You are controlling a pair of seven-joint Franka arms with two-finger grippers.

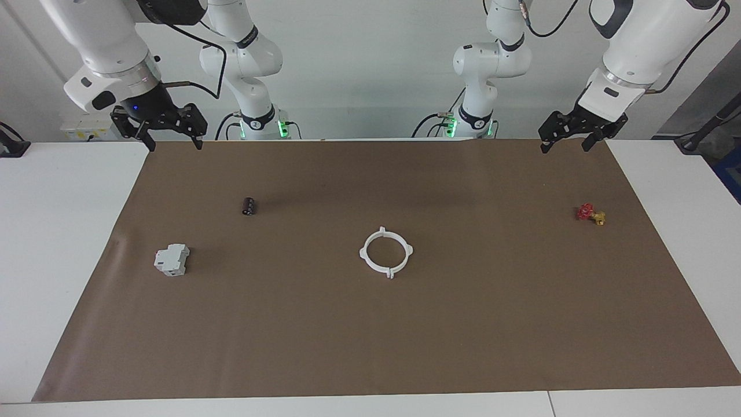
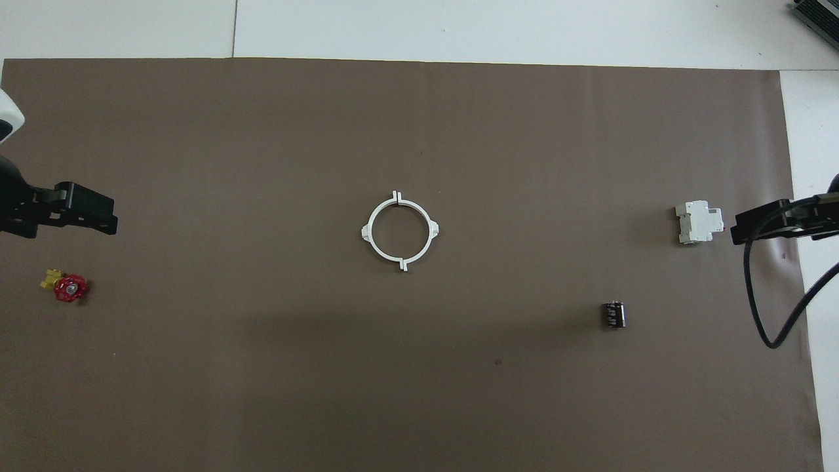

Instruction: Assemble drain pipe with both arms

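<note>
The drain pipe [image 1: 386, 252] lies on the middle of the brown mat [image 1: 370, 336] as one white ring, its two halves meeting at the small tabs. In the overhead view the drain pipe [image 2: 400, 231] shows thin seams at two tabs. My left gripper [image 1: 565, 148] hangs open and empty, high over the mat's edge at the left arm's end. My right gripper [image 1: 175, 146] waits open and empty, high over the mat's edge at the right arm's end. Both are well away from the ring.
A red-and-yellow valve [image 1: 590, 214] sits toward the left arm's end. A grey-white boxy block [image 1: 172, 259] and a small black cylinder [image 1: 249, 205] lie toward the right arm's end. White tabletop [image 1: 69, 243] borders the mat.
</note>
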